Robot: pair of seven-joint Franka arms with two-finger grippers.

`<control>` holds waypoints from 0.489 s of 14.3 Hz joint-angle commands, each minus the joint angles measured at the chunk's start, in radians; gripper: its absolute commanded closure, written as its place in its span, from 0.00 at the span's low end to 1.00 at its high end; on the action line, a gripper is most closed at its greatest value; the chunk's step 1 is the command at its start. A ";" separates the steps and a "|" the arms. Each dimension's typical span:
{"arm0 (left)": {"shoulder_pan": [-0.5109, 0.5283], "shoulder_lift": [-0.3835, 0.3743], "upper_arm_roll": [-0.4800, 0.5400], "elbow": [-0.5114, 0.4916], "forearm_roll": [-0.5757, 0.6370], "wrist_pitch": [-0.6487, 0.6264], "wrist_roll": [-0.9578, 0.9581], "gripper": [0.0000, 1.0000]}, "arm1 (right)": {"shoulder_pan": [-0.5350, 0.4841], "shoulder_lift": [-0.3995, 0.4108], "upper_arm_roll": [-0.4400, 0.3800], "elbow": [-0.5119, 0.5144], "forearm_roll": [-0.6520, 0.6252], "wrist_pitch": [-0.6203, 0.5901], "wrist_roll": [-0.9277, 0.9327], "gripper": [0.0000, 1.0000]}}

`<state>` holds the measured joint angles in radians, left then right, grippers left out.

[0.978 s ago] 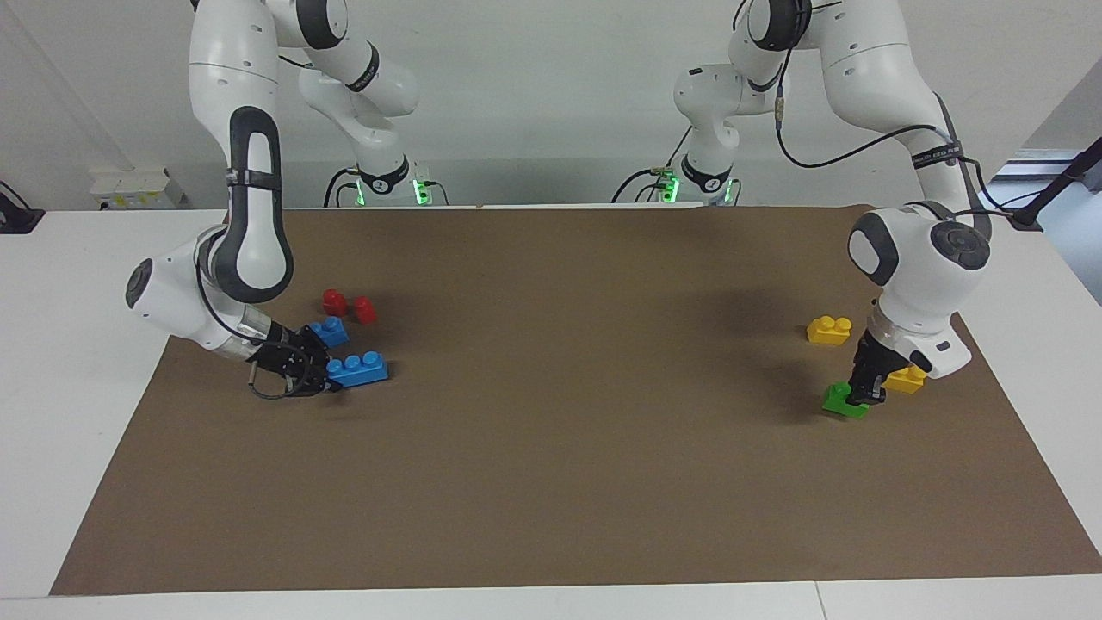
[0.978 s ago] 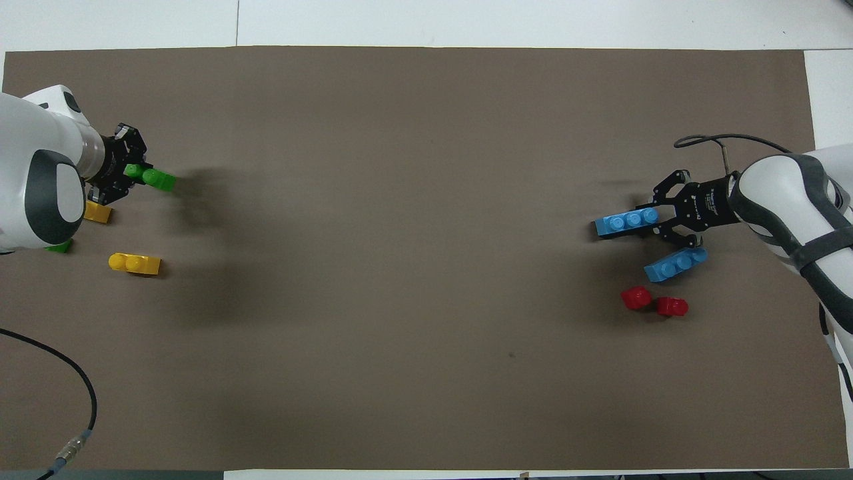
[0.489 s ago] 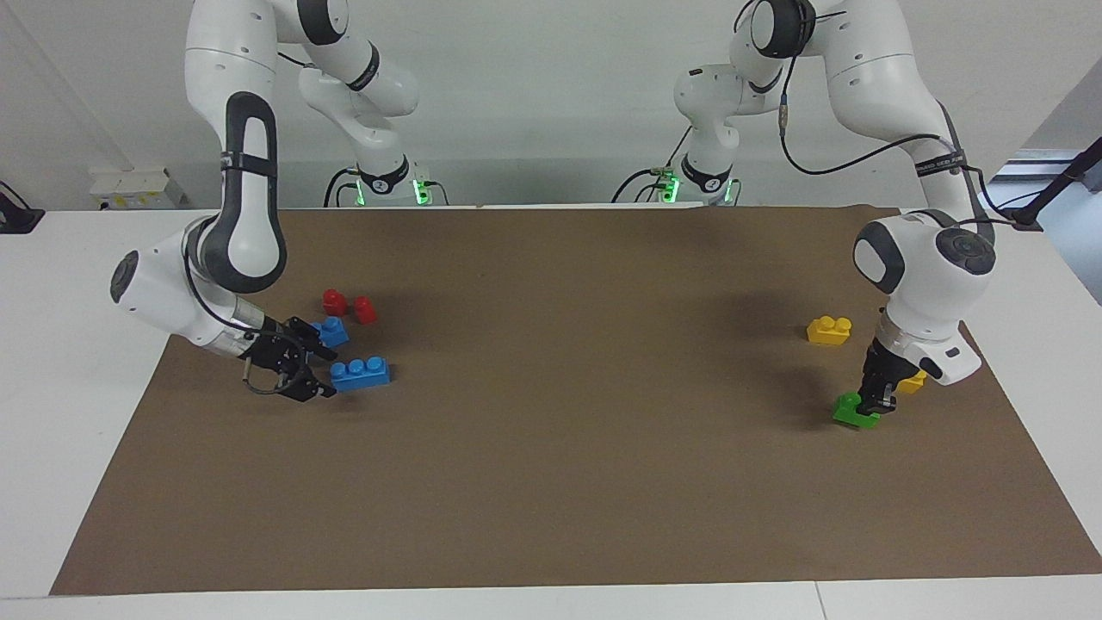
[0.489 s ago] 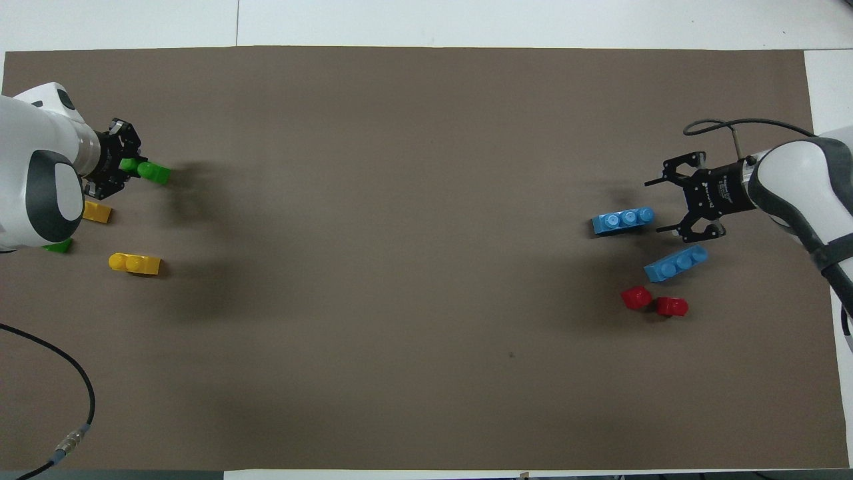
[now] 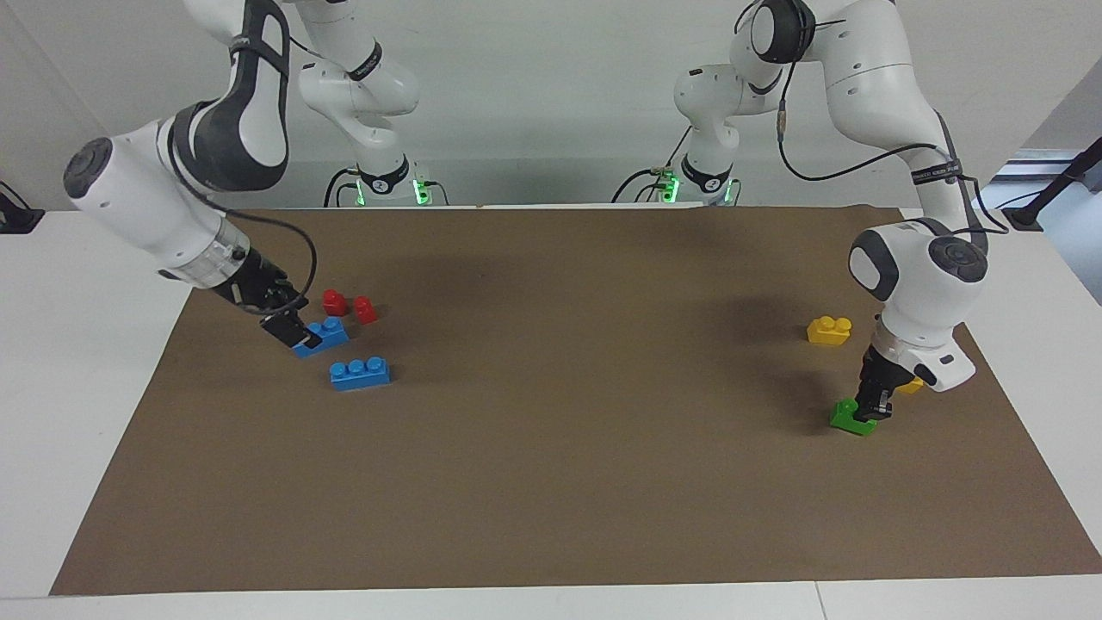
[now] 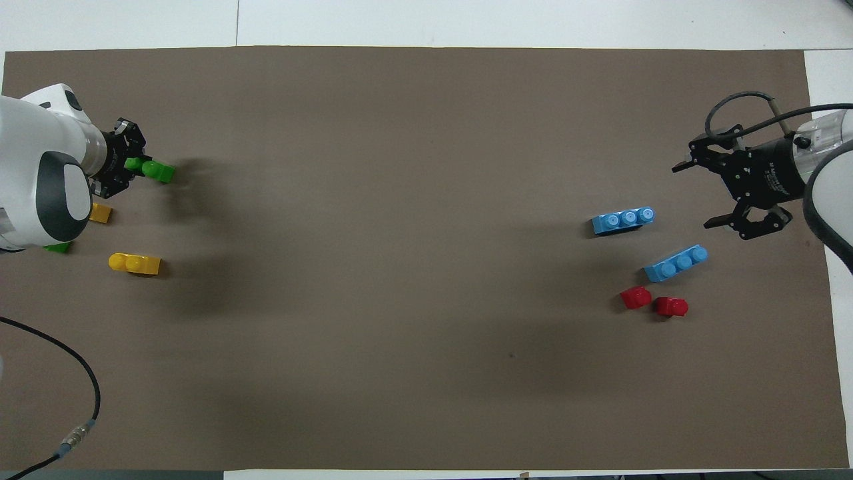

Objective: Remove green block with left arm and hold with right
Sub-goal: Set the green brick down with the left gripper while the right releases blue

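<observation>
A: Brick first. Where is the green block?
B: At the left arm's end of the brown paper mat, clamped between the fingertips of the left gripper. From the facing camera I cannot tell whether it touches the mat. From overhead its two studs stick out past the black fingers.

A: What lies around it?
B: A yellow brick just beside it, mostly hidden by the left arm's wrist. A second yellow two-stud brick sits nearer to the robots. In the overhead view a sliver of another green brick peeks from under the white wrist housing.

A: And the right gripper?
B: Jaws spread wide, holding nothing. It hangs above the mat's edge at the right arm's end, over the spot beside the shorter-looking blue brick.

A: Other pieces there?
B: A blue three-stud brick lies farther from the robots than that one, apart from it. Two red blocks sit close together, nearer to the robots.
</observation>
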<state>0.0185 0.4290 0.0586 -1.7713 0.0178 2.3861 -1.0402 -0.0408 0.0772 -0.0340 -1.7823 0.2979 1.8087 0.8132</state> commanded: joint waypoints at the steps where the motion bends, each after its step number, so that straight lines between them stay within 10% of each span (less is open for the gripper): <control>1: 0.011 0.022 -0.005 0.003 0.001 0.048 0.031 1.00 | 0.056 -0.105 0.003 0.004 -0.107 -0.061 -0.100 0.00; 2: 0.011 0.023 -0.005 0.001 0.001 0.059 0.040 0.98 | 0.067 -0.120 0.005 0.029 -0.140 -0.102 -0.159 0.00; 3: 0.011 0.023 -0.005 -0.002 0.001 0.073 0.043 0.16 | 0.084 -0.123 0.005 0.068 -0.169 -0.148 -0.245 0.00; 4: 0.012 0.023 -0.005 0.000 0.001 0.076 0.046 0.00 | 0.087 -0.120 0.005 0.119 -0.198 -0.210 -0.332 0.00; 7: 0.014 0.023 -0.005 0.001 0.001 0.074 0.080 0.00 | 0.107 -0.120 0.006 0.211 -0.249 -0.345 -0.532 0.00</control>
<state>0.0195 0.4445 0.0591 -1.7732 0.0178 2.4405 -0.9973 0.0566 -0.0655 -0.0284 -1.6420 0.0841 1.5324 0.3981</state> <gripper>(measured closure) 0.304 0.000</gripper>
